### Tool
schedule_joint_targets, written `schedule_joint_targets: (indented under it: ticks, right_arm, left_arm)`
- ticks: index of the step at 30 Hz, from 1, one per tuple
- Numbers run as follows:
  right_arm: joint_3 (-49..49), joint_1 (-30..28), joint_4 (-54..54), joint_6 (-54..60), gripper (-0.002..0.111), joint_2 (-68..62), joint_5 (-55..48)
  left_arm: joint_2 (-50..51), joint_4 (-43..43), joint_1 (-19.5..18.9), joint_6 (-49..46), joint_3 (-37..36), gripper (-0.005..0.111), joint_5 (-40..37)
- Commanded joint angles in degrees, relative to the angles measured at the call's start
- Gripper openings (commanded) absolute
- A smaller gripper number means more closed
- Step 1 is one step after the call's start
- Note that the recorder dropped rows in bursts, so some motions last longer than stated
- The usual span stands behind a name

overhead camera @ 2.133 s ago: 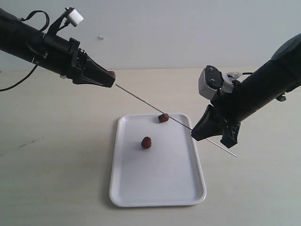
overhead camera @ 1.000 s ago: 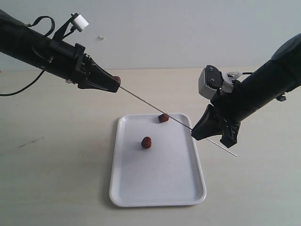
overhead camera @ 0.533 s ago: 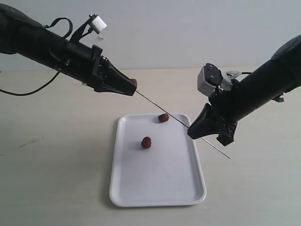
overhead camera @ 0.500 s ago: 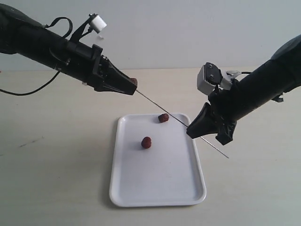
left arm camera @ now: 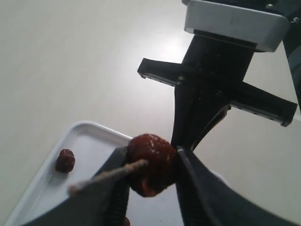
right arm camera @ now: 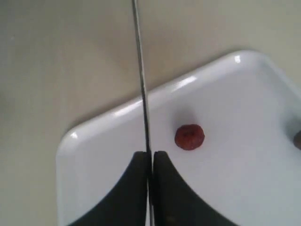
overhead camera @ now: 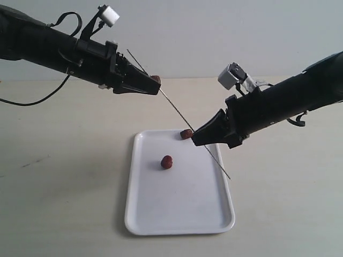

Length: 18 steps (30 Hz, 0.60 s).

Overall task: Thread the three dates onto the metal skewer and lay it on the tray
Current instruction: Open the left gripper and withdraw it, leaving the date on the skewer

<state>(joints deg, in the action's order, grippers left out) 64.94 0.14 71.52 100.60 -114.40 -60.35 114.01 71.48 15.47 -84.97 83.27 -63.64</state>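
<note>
My left gripper [overhead camera: 154, 84] is shut on one date [left arm camera: 151, 160], held in the air left of and above the tray [overhead camera: 140, 214]. The metal skewer [overhead camera: 182, 115] runs through that date; its tip sticks out past the left fingers, up and to the left. Farther down the rod my right gripper [overhead camera: 196, 138] is shut on the skewer [right arm camera: 141, 84], over the tray's far right corner. The rod's lower end hangs free above the tray. Two dates lie on the tray: one [overhead camera: 167, 161] near the middle, one [overhead camera: 186, 134] by the far rim.
The tray [right arm camera: 108, 136] rests on a pale tabletop [overhead camera: 64, 176]. Both black arms reach in from the sides at mid height. A white block [overhead camera: 109, 15] sits on top of the left arm.
The skewer has gone through the date in the left gripper, and its tip now sticks out beyond it. The right gripper moved left toward the left one, and the rod now slopes more steeply.
</note>
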Motion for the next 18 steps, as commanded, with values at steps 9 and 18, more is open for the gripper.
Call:
schedule_joint_targets:
  ticks: [9,18]
  right_arm:
    - [0.0,-0.2,12.0,2.8,0.000,-0.1,-1.7]
    - [0.0,-0.2,12.0,3.2,0.000,-0.1,-1.7]
  left_arm:
    - [-0.2,0.9,0.6,-0.3,0.2,0.032,-6.1]
    - [-0.2,0.9,0.6,-0.4,0.2,0.052,-4.8]
